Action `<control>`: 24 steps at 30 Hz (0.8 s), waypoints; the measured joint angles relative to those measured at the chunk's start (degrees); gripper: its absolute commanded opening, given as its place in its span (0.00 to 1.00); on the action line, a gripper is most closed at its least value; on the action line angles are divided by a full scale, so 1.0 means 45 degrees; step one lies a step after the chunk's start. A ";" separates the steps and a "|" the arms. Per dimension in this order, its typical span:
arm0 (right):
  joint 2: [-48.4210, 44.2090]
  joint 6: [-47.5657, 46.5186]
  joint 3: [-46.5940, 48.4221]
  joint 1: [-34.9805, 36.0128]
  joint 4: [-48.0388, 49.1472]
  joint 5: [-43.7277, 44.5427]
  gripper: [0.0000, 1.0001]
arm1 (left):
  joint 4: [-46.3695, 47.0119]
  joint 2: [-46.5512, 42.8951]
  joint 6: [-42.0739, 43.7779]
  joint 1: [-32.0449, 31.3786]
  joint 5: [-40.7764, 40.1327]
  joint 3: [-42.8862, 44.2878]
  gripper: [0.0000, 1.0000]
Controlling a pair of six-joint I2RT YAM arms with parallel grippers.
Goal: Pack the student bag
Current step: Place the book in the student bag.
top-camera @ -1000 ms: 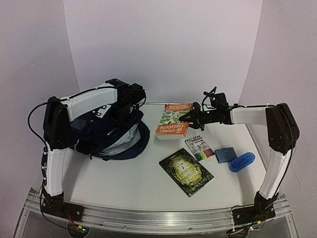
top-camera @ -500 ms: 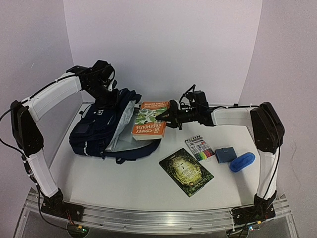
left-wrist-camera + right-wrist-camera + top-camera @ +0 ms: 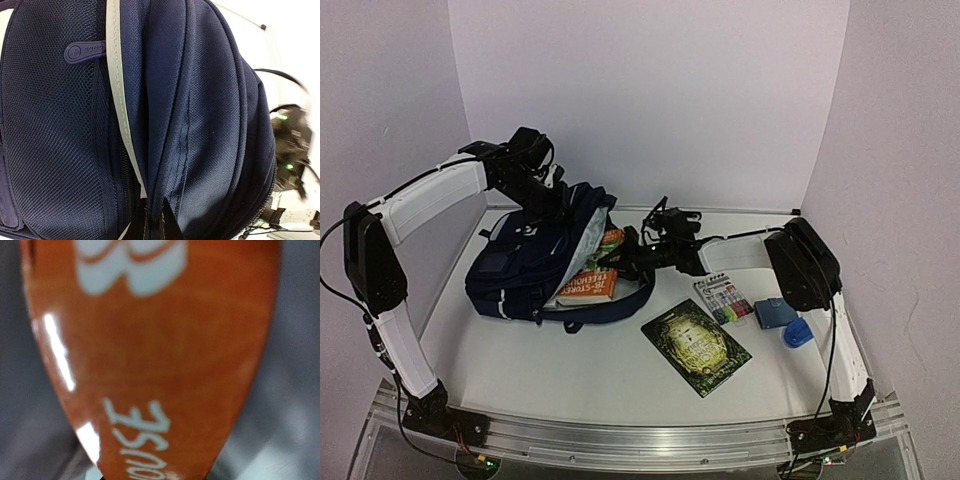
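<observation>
Top view: I see the student bag [image 3: 510,268] lying on the left part of the table [image 3: 570,375], its mouth facing right. My left gripper [image 3: 558,205] grips its raised far edge. My right gripper [image 3: 620,260] holds an orange book [image 3: 588,287] that sits partly inside the mouth.

Left wrist: the jaws are pinched together on a fold of navy fabric.

Right wrist: the orange cover fills the frame, clamped between the jaws.

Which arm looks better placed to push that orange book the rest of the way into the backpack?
Right. The right gripper grips the orange book, half inside the student bag. The left gripper is busy pinching the bag's top, holding the mouth open.
</observation>
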 measured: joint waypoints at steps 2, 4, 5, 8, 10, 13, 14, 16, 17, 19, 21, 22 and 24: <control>0.0360 -0.0657 0.0151 0.0001 -0.0902 0.0437 0.33 | 0.0037 -0.0024 -0.0071 0.0000 0.0086 -0.0039 0.00; 0.0482 -0.1372 0.0314 0.0001 -0.1908 0.0952 0.46 | 0.0075 -0.0070 -0.0107 0.0000 0.0152 -0.0061 0.00; 0.0482 -0.1687 0.0449 0.0001 -0.2316 0.1195 0.57 | 0.0092 -0.0093 -0.0117 0.0000 0.0168 -0.0062 0.00; 0.0482 -0.2871 0.1174 0.0005 -0.3526 0.2089 0.84 | 0.0091 -0.0215 -0.0133 0.0027 0.0164 -0.0084 0.00; 0.0466 -0.3616 0.1640 0.0001 -0.4291 0.2729 0.91 | 0.0105 -0.0297 -0.0134 0.0045 0.0163 -0.0139 0.00; 0.0253 -0.4600 0.1965 0.0008 -0.5190 0.3559 0.89 | 0.0119 -0.0378 -0.0129 0.0049 0.0175 -0.0251 0.00; 0.0134 -0.4889 0.2005 0.0017 -0.5461 0.3783 0.89 | 0.0135 -0.0384 -0.0130 0.0049 0.0185 -0.0268 0.00; -0.0173 -0.5520 0.2017 0.0035 -0.5971 0.4332 0.89 | 0.0227 -0.0389 -0.0129 0.0049 0.0211 -0.0304 0.00; -0.0348 -0.5827 0.2017 0.0034 -0.6235 0.4666 0.87 | 0.0227 -0.0389 -0.0129 0.0049 0.0207 -0.0309 0.00; -0.0764 -0.6492 0.2017 -0.0016 -0.6616 0.5351 0.81 | 0.0230 -0.0392 -0.0129 0.0049 0.0212 -0.0324 0.00; -0.1169 -0.7217 0.2017 -0.0097 -0.6810 0.5900 0.67 | 0.0235 -0.0393 -0.0129 0.0049 0.0220 -0.0336 0.00; -0.1340 -0.7593 0.2017 -0.0127 -0.6855 0.6110 0.58 | 0.0240 -0.0393 -0.0126 0.0049 0.0228 -0.0341 0.00; -0.1658 -0.8210 0.2012 -0.0184 -0.6926 0.6472 0.53 | 0.0246 -0.0393 -0.0125 0.0049 0.0265 -0.0342 0.00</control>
